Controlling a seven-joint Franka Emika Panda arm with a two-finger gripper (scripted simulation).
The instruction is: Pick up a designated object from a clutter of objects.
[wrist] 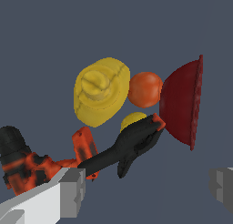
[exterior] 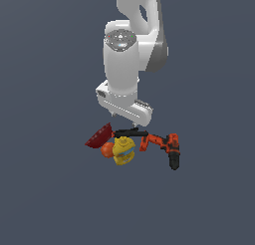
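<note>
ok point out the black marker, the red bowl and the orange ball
black marker (wrist: 119, 148), wrist view, on the middle of its dark body
red bowl (wrist: 182, 102), wrist view, on its rounded outer wall
orange ball (wrist: 145, 89), wrist view, on the centre of its face

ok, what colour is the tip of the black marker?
Red-orange. The marker's tip shows best in the wrist view, next to the dark red bowl.

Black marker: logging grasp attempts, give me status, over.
Gripper open, empty, above the pile. Black marker lies ungrasped, red tip near dark red bowl. Orange-black drill crowds its other end; yellow lumpy object close by.
</note>
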